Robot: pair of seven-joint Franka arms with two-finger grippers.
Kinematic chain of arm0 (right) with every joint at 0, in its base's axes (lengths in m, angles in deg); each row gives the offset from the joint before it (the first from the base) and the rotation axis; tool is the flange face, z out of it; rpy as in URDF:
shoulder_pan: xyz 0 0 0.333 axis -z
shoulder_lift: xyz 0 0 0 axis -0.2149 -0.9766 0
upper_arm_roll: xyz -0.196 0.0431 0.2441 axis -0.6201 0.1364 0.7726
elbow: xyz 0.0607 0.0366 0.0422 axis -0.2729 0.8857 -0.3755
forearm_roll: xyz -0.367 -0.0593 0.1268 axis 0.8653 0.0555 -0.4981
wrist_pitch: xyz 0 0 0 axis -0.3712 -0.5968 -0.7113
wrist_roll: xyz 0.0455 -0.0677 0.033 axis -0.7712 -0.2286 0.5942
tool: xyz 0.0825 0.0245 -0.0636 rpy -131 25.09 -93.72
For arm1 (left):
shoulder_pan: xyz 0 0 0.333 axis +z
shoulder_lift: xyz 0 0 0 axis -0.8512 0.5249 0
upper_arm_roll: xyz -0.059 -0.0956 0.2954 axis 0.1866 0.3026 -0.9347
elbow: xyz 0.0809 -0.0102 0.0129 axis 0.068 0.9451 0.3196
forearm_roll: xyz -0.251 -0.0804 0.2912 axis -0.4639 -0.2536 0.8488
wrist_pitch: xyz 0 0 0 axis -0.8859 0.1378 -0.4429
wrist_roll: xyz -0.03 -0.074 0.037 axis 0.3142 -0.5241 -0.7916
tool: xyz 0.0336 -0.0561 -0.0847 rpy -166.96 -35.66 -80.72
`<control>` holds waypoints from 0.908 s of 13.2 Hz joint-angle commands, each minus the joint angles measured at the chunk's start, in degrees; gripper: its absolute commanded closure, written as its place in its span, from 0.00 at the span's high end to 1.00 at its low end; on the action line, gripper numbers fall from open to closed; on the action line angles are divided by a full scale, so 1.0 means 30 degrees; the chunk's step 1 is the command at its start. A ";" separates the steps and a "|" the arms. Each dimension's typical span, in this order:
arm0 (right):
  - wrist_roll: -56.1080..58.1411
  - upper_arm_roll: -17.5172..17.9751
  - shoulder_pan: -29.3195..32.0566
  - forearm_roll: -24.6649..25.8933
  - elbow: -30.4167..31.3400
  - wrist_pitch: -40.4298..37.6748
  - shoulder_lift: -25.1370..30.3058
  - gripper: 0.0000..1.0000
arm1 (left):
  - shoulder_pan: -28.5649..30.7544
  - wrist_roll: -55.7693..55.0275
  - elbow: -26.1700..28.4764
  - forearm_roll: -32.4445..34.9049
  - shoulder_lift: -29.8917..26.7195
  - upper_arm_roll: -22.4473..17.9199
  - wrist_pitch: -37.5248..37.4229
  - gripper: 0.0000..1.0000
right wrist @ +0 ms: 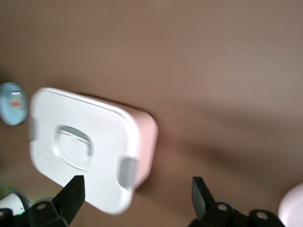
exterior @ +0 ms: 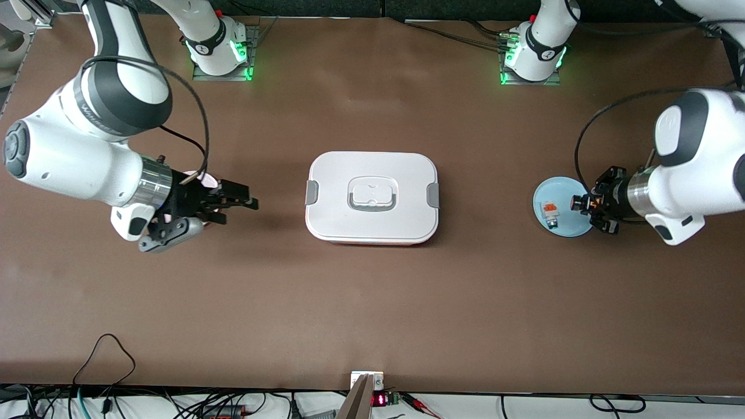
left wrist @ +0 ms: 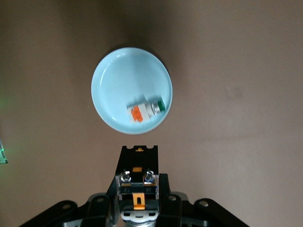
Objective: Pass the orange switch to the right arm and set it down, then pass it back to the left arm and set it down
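The orange switch (exterior: 579, 202), a small black part with orange marks, is gripped in my left gripper (exterior: 586, 205), which hangs shut over the rim of a light blue plate (exterior: 547, 192) at the left arm's end of the table. The left wrist view shows the switch (left wrist: 137, 188) between the closed fingers of the left gripper (left wrist: 138, 163), above the plate (left wrist: 118, 85). The white box (exterior: 372, 198) stands lidded mid-table. My right gripper (exterior: 240, 210) hovers open and empty near the right arm's end, with the box (right wrist: 80, 146) ahead of the right gripper (right wrist: 136, 196).
A white-grey block with an orange top (exterior: 550, 210) lies on the blue plate, also seen as the block (left wrist: 144, 111) from the left wrist. A pale pink plate (exterior: 201, 177) sits under the right wrist. Cables run along the table's near edge.
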 commanded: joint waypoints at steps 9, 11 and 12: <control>-0.3747 -0.1919 0.0372 1.1116 -0.2135 -0.6523 0.2171 1.00 | 0.1970 0.0393 0.2652 0.0500 0.3084 -0.0009 0.4308 0.00; -0.3777 -0.1862 0.1423 1.0942 -0.2136 -0.6288 0.2201 1.00 | 0.2058 0.0629 0.3851 0.0500 0.2733 -0.0009 0.5272 0.00; -0.3719 -0.1833 0.1921 1.0070 -0.2165 -0.5620 0.2201 1.00 | 0.2088 0.0658 0.4321 0.0500 0.2731 -0.0009 0.5596 0.00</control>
